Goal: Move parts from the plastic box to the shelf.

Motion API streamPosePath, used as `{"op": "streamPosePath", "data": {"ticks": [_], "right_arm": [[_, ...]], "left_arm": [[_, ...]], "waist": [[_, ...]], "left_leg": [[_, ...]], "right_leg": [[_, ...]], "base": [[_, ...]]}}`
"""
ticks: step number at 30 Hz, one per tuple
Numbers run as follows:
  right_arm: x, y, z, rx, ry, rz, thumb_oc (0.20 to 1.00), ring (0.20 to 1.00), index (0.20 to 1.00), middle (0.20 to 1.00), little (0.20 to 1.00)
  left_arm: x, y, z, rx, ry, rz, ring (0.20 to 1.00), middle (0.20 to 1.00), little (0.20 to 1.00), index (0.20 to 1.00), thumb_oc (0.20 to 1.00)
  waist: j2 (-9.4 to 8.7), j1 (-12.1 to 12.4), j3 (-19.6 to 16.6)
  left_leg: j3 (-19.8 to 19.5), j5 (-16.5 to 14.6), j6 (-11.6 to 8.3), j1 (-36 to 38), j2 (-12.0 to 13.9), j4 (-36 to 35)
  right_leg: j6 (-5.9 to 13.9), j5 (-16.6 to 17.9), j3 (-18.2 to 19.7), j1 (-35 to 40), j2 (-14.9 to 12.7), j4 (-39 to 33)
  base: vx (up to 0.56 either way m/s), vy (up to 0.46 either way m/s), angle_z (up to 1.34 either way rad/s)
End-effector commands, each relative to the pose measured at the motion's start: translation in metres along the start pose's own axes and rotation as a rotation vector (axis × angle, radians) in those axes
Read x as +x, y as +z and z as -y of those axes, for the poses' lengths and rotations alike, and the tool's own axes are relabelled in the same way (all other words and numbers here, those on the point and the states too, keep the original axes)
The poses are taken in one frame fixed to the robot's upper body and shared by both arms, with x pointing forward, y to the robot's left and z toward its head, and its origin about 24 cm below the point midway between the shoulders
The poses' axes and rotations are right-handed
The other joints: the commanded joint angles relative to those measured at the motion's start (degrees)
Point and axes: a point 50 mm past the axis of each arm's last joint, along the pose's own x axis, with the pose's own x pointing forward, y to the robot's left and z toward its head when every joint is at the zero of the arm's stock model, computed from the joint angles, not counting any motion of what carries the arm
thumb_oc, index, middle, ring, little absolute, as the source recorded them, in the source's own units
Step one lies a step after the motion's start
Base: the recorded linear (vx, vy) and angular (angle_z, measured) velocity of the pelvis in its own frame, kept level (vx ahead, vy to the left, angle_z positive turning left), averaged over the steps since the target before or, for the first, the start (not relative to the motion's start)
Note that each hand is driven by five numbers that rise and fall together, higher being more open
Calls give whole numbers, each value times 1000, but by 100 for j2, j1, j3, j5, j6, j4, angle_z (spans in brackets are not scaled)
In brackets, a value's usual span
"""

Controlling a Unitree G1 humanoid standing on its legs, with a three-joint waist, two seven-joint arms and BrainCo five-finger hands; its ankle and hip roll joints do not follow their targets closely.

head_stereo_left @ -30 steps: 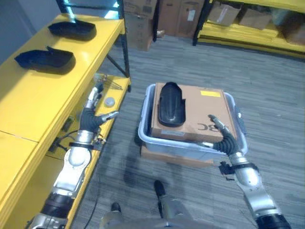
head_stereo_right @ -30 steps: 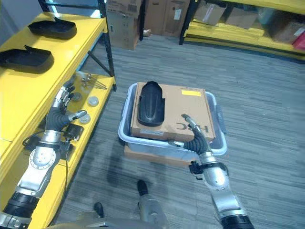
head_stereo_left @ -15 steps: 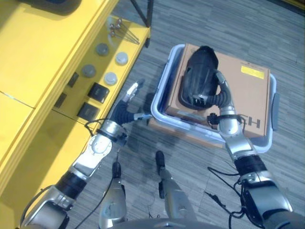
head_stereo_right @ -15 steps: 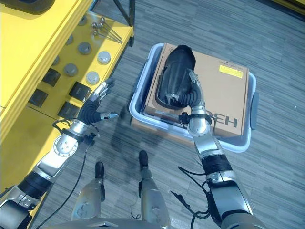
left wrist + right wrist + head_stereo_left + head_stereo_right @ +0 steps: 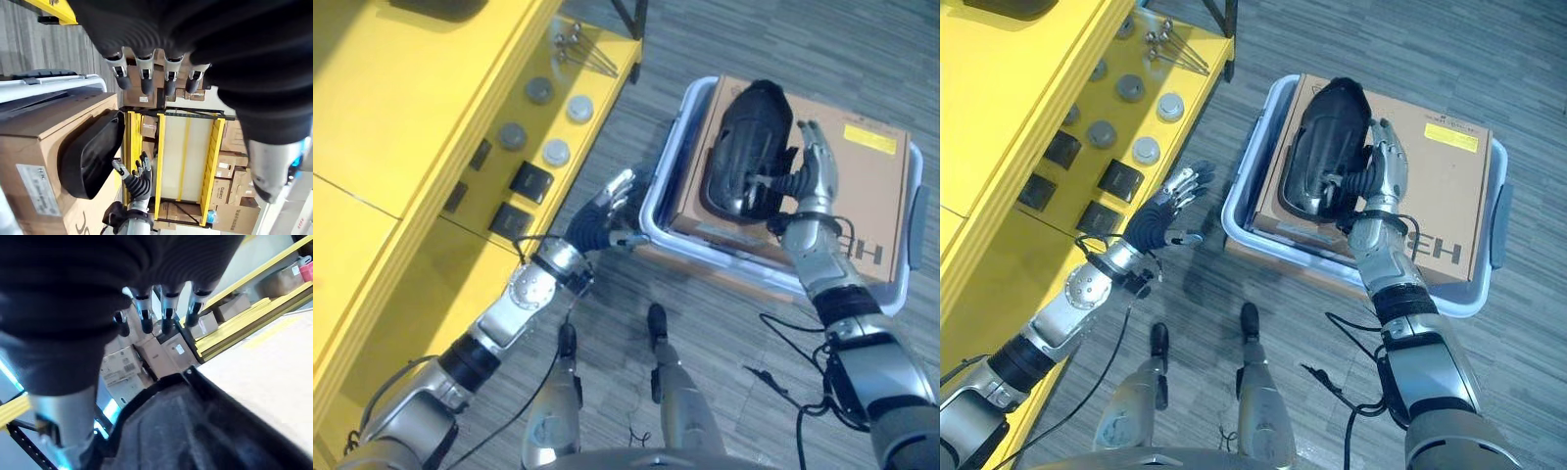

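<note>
1. The black part is lying lengthwise on top of the cardboard box, and that box is sitting inside the plastic box on the floor, beside the yellow shelf.
2. The right hand is sitting alongside the part's right edge with its fingers straight and spread, gripping nothing; the thumb looks to be reaching in at the part's side, though I cannot tell whether it is touching.
3. The left hand is hovering over the floor between the shelf's front edge and the plastic box, its fingers splayed and empty, well apart from the part.
4. The risk here, as I'm judging it: the part is smooth and rounded, so a one-sided grasp from the right could be pushing it across the cardboard toward the plastic box's left wall instead of lifting it.
5. If the fingers are closing only on the thin rim, the part could be tipping out on the way up.
6. The shelf's lower level is carrying small round pieces and dark blocks, so a careless swing could be knocking those.
</note>
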Motion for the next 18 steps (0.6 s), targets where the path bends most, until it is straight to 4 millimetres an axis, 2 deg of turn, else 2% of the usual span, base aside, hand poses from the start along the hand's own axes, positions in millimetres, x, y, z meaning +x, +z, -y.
{"op": "streamPosePath", "data": {"ticks": [1, 2, 7, 11, 12, 18], "right_arm": [[8, -4, 15, -91, -63, 23, 1000, 1000, 1000, 1000, 1000], [8, -12, 12, -117, -52, -16, 1000, 1000, 1000, 1000, 1000], [3, -24, 3, -122, -1, -83, 1000, 1000, 1000, 1000, 1000], [-10, -44, -19, -89, 155, -215, 1000, 1000, 1000, 1000, 1000], [-15, -49, -26, -62, 210, -260, 209, 209, 209, 209, 209], [-27, -68, -36, -30, 322, -404, 200, 200, 200, 200, 200]], "left_arm": [[-1, 6, 10, -76, -19, 76, 1000, 1000, 1000, 1000, 1000], [-1, 4, 12, -98, -17, 69, 1000, 1000, 1000, 1000, 1000], [-3, 3, 13, -112, -8, 64, 1000, 1000, 1000, 1000, 1000], [-8, -1, 12, -136, 12, 46, 1000, 1000, 1000, 1000, 1000], [-10, -2, 11, -134, 14, 42, 1000, 1000, 1000, 1000, 1000], [-13, -2, 11, -113, -11, 30, 1000, 1000, 1000, 1000, 1000]], "waist": [[122, 53, -422], [161, 80, -405], [207, 126, -388], [228, 224, -359], [229, 245, -356], [231, 295, -350]], "left_leg": [[230, -677, 282, -164, -322, 392], [214, -667, 281, -192, -343, 400], [204, -649, 282, -253, -376, 409], [154, -618, 283, -314, -407, 421], [138, -607, 280, -323, -409, 426], [70, -578, 270, -316, -405, 430]], "right_leg": [[717, -978, -113, -109, 198, 607], [720, -965, -118, -128, 187, 608], [730, -957, -150, -171, 171, 612], [733, -929, -163, -204, 156, 599], [729, -929, -170, -202, 155, 594], [704, -961, -215, -149, 176, 597]], "base": [[8, 38, 0], [0, 0, 0], [0, 0, 0], [-3, -11, 2], [-7, -10, 6], [-1, -9, 10]]}}
